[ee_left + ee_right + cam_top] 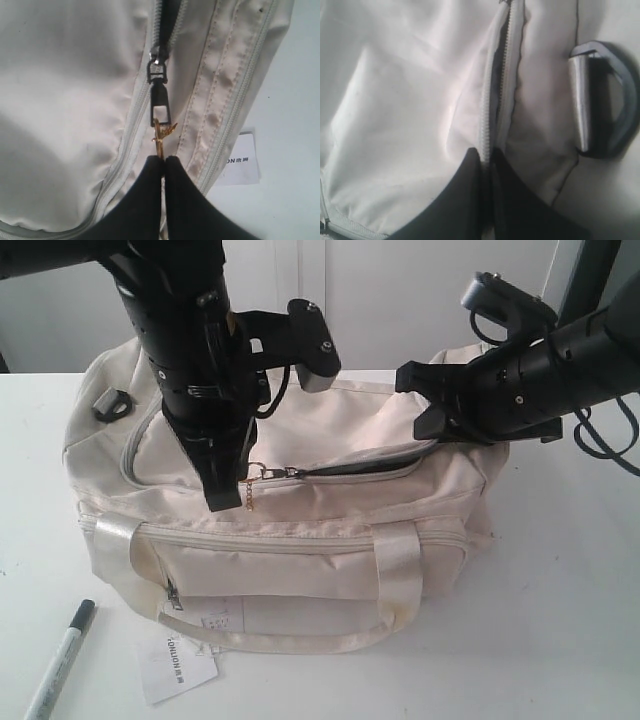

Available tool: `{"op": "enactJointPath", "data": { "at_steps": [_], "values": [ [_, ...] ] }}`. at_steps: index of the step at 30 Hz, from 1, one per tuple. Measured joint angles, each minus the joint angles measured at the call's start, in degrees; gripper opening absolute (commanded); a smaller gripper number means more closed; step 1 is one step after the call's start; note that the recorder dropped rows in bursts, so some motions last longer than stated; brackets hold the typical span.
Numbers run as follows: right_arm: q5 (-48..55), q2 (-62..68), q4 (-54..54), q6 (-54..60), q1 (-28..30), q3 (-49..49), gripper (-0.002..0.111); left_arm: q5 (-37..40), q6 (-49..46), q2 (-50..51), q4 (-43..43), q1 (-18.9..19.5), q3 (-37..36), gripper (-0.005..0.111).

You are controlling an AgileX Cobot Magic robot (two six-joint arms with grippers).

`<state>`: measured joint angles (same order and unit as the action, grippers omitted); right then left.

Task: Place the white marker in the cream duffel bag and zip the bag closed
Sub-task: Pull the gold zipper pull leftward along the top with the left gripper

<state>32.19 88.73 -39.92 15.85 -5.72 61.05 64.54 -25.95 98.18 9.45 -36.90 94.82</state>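
Fingers (142, 200) of the left gripper (164, 159) are clenched on the gold chain (160, 137) hanging from the dark zipper pull (159, 102) of the cream duffel bag (340, 430). Those of the right gripper (487, 155) pinch the zipper seam at the bag's other end. The top zipper gapes partway. The white marker (60, 660) lies on the counter (560, 620), apart from the bag, near a paper tag (178, 665) whose print ends "ON" plus two Chinese characters.

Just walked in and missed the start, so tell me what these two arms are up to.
The left gripper pinches the gold chain of the top zipper, partly open, on the cream duffel bag. The right gripper grips the bag at the zipper's far end. The white marker lies outside on the table.
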Motion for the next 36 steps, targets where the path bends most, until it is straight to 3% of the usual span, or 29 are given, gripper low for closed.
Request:
{"op": "enactJointPath", "data": {
  "at_steps": [21, 36],
  "values": [
    [0.0, 0.0, 0.1, 0.1, 0.0, 0.0, 0.000, 0.0, 0.0, 0.0, -0.1, 0.0, 0.0, 0.000],
    [-0.1, 0.0, 0.1, 0.1, 0.0, 0.0, 0.000, 0.0, 0.0, 0.0, -2.1, 2.7, 0.0, 0.000]
  ]
}}
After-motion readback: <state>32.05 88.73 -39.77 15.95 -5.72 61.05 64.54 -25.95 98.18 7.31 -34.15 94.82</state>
